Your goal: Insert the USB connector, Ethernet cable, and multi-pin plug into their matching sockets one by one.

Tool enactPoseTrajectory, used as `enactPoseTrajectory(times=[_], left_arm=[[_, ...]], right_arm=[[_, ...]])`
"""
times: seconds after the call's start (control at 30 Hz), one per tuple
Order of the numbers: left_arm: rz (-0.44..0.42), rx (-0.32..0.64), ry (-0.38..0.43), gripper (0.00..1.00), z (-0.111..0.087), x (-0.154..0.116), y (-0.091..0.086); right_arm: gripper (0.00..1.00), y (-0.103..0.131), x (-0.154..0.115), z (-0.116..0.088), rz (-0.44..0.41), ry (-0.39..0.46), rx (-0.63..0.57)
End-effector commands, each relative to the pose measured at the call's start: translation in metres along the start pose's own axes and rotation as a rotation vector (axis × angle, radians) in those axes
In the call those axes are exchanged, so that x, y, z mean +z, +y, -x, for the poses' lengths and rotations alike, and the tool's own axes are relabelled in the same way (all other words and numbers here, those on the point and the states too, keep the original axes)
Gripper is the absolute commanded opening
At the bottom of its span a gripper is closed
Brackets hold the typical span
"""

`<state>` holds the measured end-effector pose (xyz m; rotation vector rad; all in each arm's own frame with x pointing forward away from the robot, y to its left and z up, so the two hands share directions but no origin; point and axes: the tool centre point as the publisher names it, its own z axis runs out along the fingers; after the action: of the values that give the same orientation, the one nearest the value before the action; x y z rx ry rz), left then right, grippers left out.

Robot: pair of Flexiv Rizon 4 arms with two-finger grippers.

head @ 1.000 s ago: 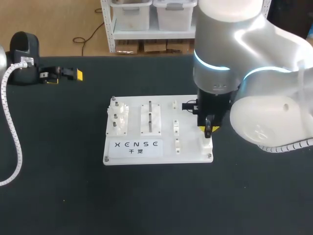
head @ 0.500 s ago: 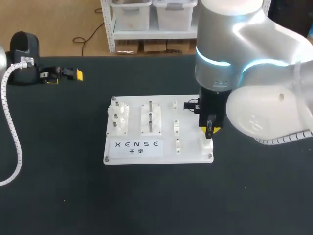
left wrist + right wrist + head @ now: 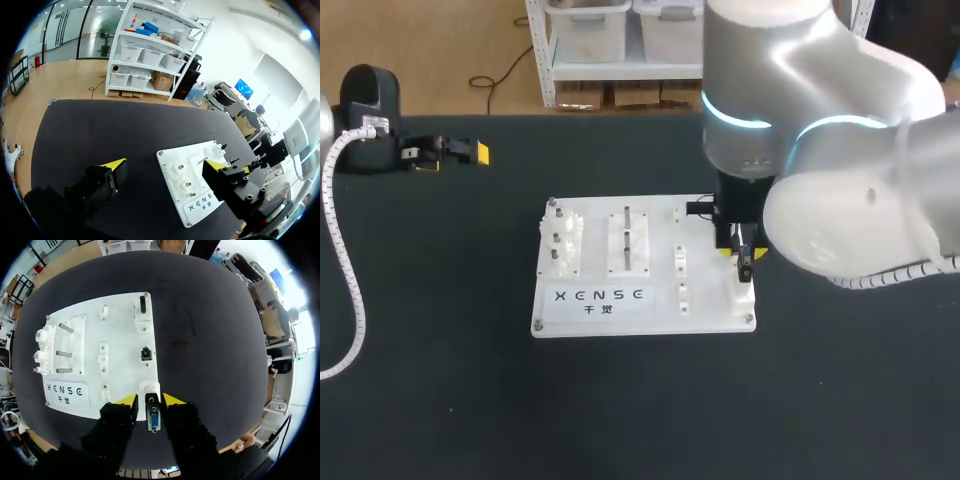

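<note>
Hard plastic-and-metal multi-pin plug [image 3: 153,416], probably light, rigid, with pins easily bent. Right gripper [image 3: 150,400] opens off its flanks, leaving it in the socket [image 3: 149,387] on the white board [image 3: 125,330]. Left gripper [image 3: 165,165] spread wide, well apart.

The right arm [image 3: 820,190] reaches over the white board's [image 3: 705,285] right edge, wrist pointing straight down, its hand [image 3: 150,401] opening around the multi-pin plug [image 3: 153,417]. The left hand [image 3: 166,163] sits well left of the board, fingers spread wide.
</note>
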<state>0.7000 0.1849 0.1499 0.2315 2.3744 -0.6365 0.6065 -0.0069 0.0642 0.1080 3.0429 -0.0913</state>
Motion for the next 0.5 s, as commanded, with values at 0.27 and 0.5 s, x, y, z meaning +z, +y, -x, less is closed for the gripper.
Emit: enactPoseTrajectory(times=[0.27, 0.5], left_arm=[[0.0, 0.0, 0.0, 1.0, 0.0, 0.0, 0.0], [0.0, 0.0, 0.0, 1.0, 0.0, 0.0, 0.0]], right_arm=[[1.0, -0.001, -0.058, -0.001, -0.011, -0.169, 0.029], [1.0, -0.001, -0.058, -0.001, -0.011, -0.169, 0.029]])
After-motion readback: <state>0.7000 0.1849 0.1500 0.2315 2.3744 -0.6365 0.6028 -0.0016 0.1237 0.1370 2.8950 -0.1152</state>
